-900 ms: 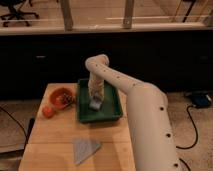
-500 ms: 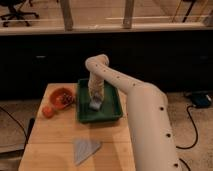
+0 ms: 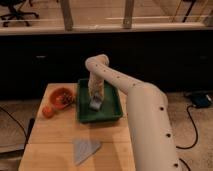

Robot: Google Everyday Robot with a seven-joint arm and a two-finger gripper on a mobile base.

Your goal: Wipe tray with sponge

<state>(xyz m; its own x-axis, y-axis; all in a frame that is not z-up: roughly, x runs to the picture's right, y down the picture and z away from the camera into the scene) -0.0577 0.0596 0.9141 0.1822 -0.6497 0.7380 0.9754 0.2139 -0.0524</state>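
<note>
The dark green tray (image 3: pixel 112 111) sits on the wooden table at its far middle. My gripper (image 3: pixel 95 101) reaches straight down into the tray from the white arm. A small light blue-grey sponge (image 3: pixel 94 105) is at the gripper's tip, down on the tray floor near its middle.
A round orange bowl (image 3: pixel 61 96) stands left of the tray, with a small orange fruit (image 3: pixel 47 111) beside it. A flat grey triangular cloth (image 3: pixel 85 148) lies on the table (image 3: pixel 50 145) nearer the front. My white arm (image 3: pixel 150 125) covers the table's right side.
</note>
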